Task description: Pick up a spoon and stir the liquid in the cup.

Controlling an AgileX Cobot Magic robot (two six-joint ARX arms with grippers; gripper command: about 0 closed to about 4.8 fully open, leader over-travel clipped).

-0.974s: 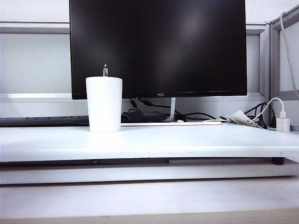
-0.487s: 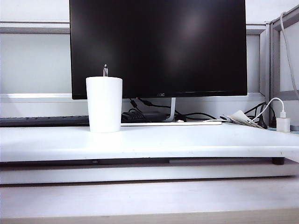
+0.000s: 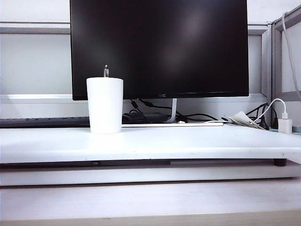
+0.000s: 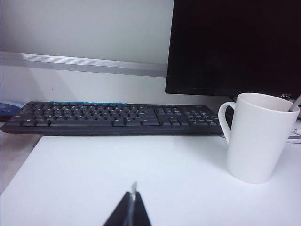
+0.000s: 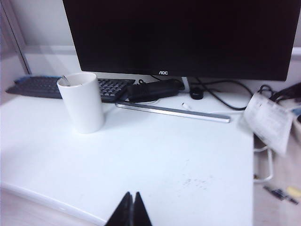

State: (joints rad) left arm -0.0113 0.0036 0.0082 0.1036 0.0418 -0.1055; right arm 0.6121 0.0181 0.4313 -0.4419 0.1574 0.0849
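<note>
The white cup (image 3: 104, 106) stands upright on the left part of the white tabletop (image 3: 188, 141). The spoon's thin metal handle end (image 3: 106, 71) sticks up above its rim; the bowl is hidden inside. Neither gripper shows in the exterior view. In the left wrist view my left gripper (image 4: 133, 200) is shut and hovers over bare table, well short of the cup (image 4: 256, 139) with the spoon (image 4: 295, 103) leaning on its rim. My right gripper (image 5: 131, 197) is shut near the table's front edge, far from the cup (image 5: 83, 106) and spoon (image 5: 66, 80).
A large black monitor (image 3: 160, 47) stands right behind the cup, with cables and a black box (image 5: 153, 89) at its foot. A black keyboard (image 4: 113, 117) lies behind the cup. A white charger (image 3: 284, 125) and papers (image 5: 268, 120) sit at the right edge.
</note>
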